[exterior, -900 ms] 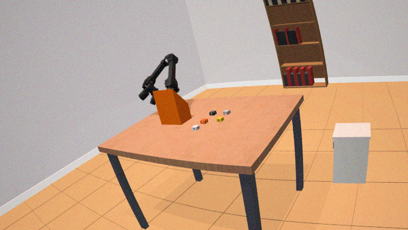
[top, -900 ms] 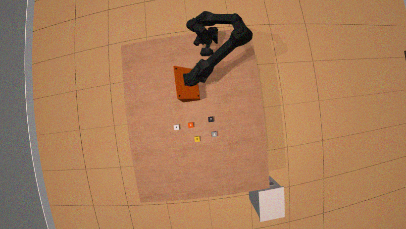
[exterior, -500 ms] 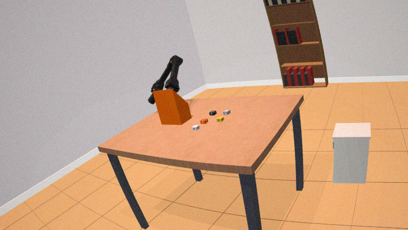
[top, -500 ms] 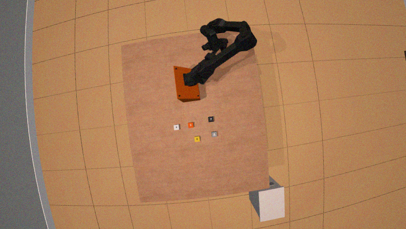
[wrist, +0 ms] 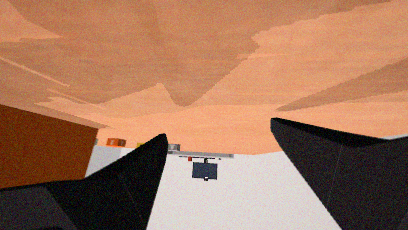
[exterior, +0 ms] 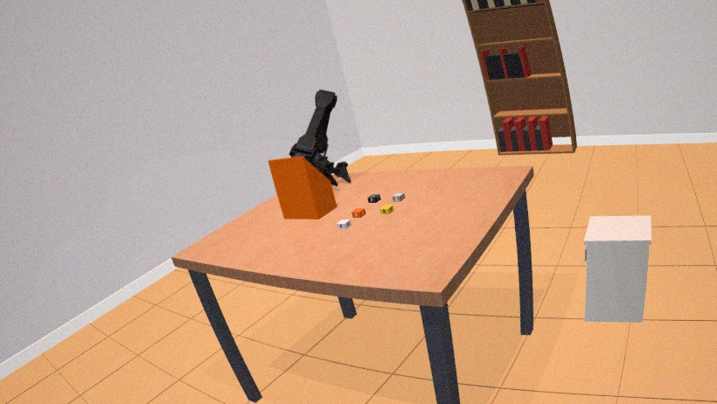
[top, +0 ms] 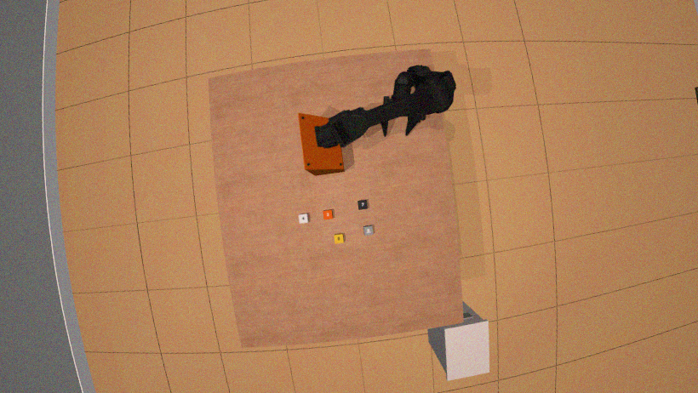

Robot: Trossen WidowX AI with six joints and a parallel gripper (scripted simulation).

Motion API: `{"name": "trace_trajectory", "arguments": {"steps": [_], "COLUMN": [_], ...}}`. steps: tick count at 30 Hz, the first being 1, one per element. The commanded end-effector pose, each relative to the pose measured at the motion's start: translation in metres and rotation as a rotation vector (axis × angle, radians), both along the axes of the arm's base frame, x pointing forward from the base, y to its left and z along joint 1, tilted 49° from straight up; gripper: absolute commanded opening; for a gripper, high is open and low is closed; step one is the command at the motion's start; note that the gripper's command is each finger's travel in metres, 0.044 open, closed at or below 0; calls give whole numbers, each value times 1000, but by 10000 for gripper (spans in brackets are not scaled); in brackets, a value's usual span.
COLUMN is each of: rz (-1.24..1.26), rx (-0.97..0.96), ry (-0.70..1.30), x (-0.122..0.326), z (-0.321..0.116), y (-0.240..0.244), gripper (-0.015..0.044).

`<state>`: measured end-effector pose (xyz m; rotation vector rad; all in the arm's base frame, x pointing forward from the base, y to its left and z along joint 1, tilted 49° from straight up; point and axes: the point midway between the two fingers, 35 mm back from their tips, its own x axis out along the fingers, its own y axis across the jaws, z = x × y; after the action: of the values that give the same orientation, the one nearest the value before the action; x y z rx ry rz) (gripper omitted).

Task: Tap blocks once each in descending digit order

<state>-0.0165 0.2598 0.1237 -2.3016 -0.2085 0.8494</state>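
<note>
Several small blocks stand apart on the table. The black block (top: 362, 204) (exterior: 373, 198) seems to read 7. The white block (top: 303, 218) (exterior: 344, 224) seems to read 4. The orange block (top: 328, 213) (exterior: 358, 212) (wrist: 116, 142) may read 3. The digits on the yellow block (top: 339, 238) (exterior: 386, 209) and the grey block (top: 368, 230) (exterior: 398, 197) (wrist: 173, 147) are too blurred to read. My gripper (top: 396, 134) (exterior: 342, 183) (wrist: 217, 131) is open and empty, above the table and well away from every block; the black block is hidden in the wrist view.
The orange base box (top: 322, 158) (exterior: 301, 192) (wrist: 45, 145) stands on the table (top: 293, 293) (exterior: 401, 261) beside the blocks. A white cabinet (top: 467, 349) (exterior: 614, 281) stands on the floor off a table corner. A bookshelf (exterior: 526, 95) stands by the far wall.
</note>
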Motion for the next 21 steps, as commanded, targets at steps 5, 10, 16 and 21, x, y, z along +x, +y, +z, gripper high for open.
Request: {"name": "trace_trajectory", "arguments": {"steps": [5, 10, 16, 21], "rz": [-375, -557, -788, -958], "rx": [157, 196, 303, 330], "ry": [228, 343, 432, 495], "x": [66, 96, 143, 181], "z": [5, -2, -3, -13], "y": [-6, -14, -21, -35], "gripper": [400, 400, 400, 400]}}
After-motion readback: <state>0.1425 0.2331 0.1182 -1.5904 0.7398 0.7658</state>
